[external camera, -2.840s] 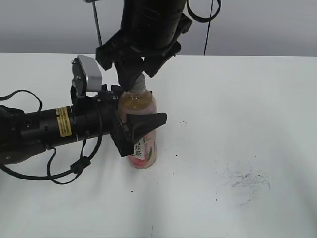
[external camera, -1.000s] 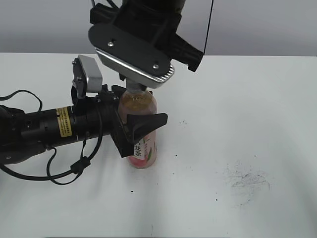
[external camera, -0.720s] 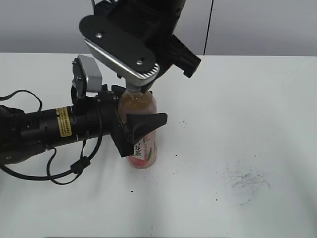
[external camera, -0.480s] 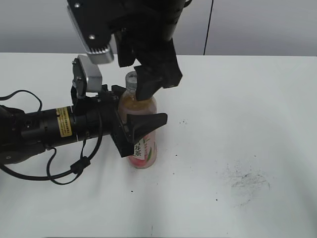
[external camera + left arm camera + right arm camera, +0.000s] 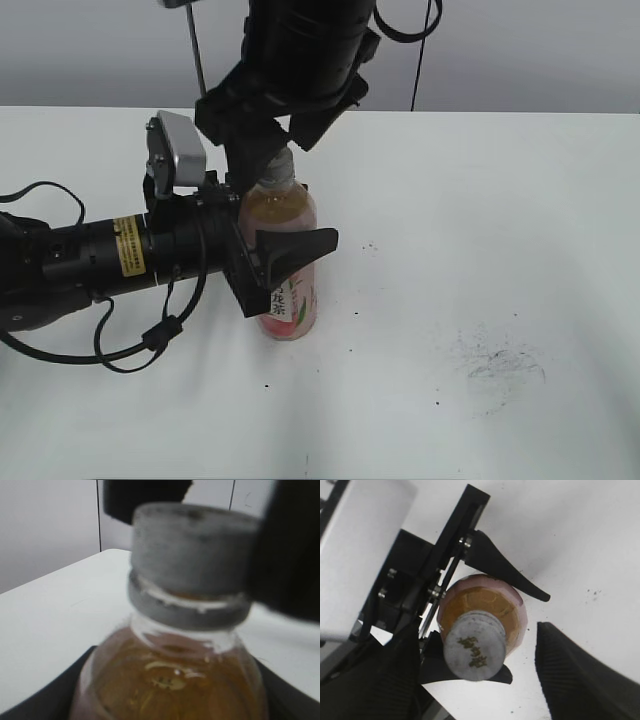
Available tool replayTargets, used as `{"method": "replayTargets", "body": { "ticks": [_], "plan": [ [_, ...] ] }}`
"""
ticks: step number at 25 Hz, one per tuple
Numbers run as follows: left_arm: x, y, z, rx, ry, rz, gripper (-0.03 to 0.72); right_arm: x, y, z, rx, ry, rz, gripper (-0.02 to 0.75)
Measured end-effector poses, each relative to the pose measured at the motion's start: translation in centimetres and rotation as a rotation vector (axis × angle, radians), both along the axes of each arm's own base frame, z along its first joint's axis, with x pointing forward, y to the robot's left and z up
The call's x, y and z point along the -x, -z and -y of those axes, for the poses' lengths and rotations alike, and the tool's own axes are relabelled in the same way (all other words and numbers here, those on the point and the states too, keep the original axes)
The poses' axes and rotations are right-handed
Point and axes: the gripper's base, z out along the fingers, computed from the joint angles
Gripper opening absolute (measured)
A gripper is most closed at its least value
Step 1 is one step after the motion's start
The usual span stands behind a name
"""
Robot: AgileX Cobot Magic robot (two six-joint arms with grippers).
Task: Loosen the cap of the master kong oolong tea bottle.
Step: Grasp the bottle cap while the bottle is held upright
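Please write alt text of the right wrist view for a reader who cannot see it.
Seen from above, a round grey ribbed plastic cap tops a clear bottle of amber tea, with the right gripper open, one finger on each side. The black left gripper clamps the bottle's body on a white table.

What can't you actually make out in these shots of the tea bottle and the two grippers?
- Exterior view: the cap is partly hidden behind the right gripper.
- Exterior view: most of the bottle label is covered by the left gripper.
- Left wrist view: the cap is blurred, so its ribs and any gap at the ring are unreadable.
- Right wrist view: the print on the cap top is too blurred to read.
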Motion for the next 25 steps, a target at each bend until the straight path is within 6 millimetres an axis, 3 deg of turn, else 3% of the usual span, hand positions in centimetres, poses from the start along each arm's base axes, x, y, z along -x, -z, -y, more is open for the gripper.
{"method": "replayTargets", "body": {
  "ticks": [5, 10, 13, 14, 19, 25],
  "plan": [
    [0.0, 0.0, 0.0, 0.0, 0.0, 0.0, 0.445, -0.1, 0.01, 0.1, -0.026, 0.196, -0.05, 0.48],
    [0.0, 0.0, 0.0, 0.0, 0.0, 0.0, 0.445, -0.11, 0.01, 0.11, -0.032, 0.228, -0.058, 0.398],
    [0.0, 0.0, 0.0, 0.0, 0.0, 0.0, 0.445, -0.09, 0.01, 0.09, -0.032, 0.221, -0.058, 0.307],
    [0.0, 0.0, 0.0, 0.0, 0.0, 0.0, 0.445, -0.09, 0.01, 0.09, -0.03, 0.208, -0.055, 0.271],
    [0.0, 0.0, 0.0, 0.0, 0.0, 0.0, 0.445, -0.07, 0.0, 0.05, -0.007, 0.068, -0.014, 0.269],
    [0.0, 0.0, 0.0, 0.0, 0.0, 0.0, 0.445, -0.05, 0.04, 0.02, 0.063, -0.308, 0.102, 0.269]
  ]
}}
